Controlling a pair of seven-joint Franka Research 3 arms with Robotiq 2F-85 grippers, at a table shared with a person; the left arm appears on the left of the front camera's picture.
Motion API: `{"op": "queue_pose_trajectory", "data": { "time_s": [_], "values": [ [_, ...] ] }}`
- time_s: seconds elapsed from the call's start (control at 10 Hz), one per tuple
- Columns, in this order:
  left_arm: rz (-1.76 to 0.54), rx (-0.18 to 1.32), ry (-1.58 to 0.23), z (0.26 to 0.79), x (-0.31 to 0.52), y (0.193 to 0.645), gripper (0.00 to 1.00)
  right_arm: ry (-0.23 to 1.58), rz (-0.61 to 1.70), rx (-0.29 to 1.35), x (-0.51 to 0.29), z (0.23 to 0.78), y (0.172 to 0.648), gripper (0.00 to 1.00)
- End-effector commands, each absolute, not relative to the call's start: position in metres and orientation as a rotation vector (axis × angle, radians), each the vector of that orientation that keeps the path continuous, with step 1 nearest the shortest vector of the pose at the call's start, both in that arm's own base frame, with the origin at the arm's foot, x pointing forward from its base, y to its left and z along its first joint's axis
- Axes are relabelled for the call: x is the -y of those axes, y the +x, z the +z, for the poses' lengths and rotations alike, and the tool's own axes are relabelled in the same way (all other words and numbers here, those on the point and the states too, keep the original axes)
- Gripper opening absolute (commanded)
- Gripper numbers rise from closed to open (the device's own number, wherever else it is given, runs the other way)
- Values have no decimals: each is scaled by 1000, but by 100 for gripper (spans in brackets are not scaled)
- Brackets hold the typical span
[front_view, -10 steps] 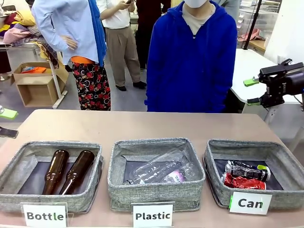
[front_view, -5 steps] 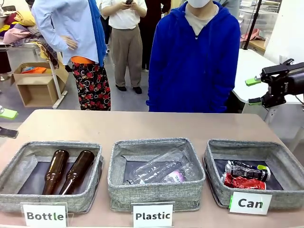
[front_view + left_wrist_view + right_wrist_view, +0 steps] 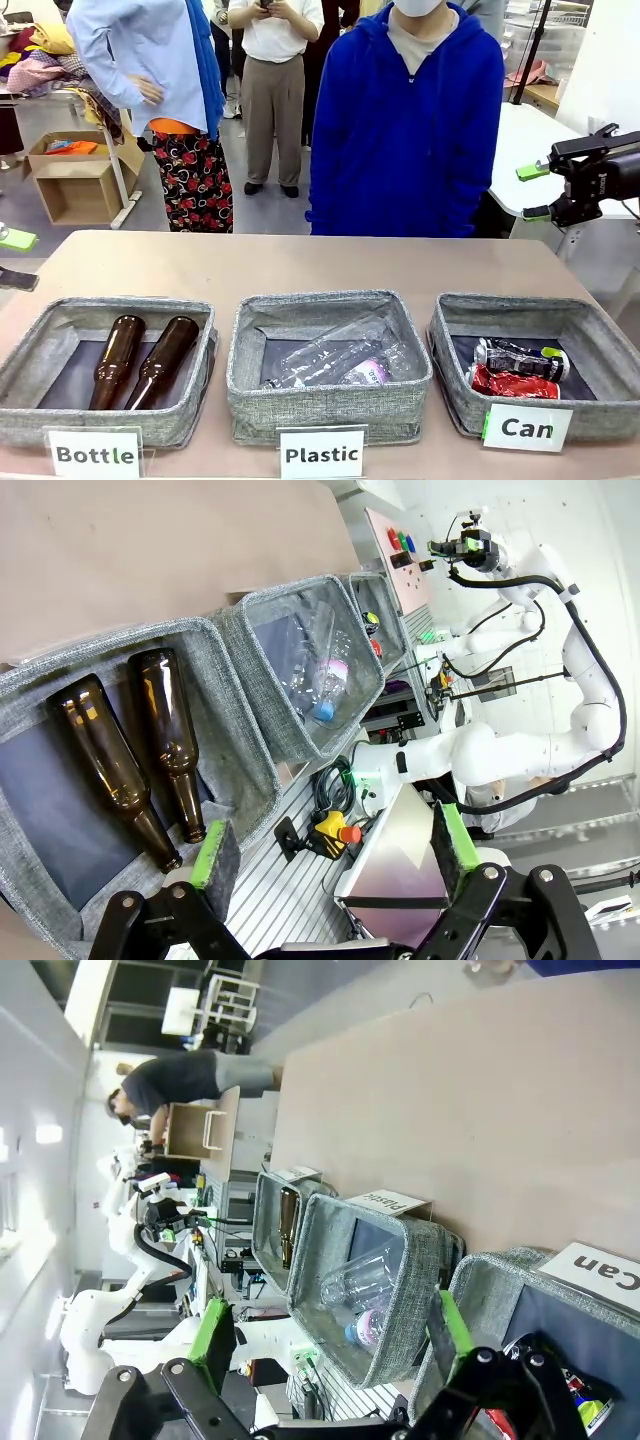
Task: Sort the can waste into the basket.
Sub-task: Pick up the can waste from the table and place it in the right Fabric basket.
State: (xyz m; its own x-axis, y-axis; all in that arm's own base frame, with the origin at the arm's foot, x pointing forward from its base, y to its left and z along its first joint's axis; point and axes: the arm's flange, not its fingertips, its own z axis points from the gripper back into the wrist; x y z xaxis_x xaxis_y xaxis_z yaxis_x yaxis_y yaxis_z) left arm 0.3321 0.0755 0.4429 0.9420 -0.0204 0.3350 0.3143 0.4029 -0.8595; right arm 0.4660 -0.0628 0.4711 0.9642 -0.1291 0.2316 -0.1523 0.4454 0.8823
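Both cans lie in the "Can" basket; both arms' fingers spread, empty.

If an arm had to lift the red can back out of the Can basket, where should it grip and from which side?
Judging by its pose, from above: the red can lies flat against the basket's near wall, the black and silver can right behind. Pinch its crumpled body mid-length, fingers front and back, though space looks tight.

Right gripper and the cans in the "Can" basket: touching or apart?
Apart. The front view shows the right gripper open and raised off to the table's right, well clear of the red can and black and silver can lying in the basket.
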Motion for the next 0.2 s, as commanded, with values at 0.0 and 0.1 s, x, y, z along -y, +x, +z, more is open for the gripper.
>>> {"op": "queue_pose_trajectory", "data": {
  "time_s": [0.0,0.1],
  "values": [
    [-227,294,-1144,442,-76,330,100,1134,24,300,62,473,465,100],
    [-227,294,-1144,442,-76,330,100,1134,24,300,62,473,465,100]
  ]
}}
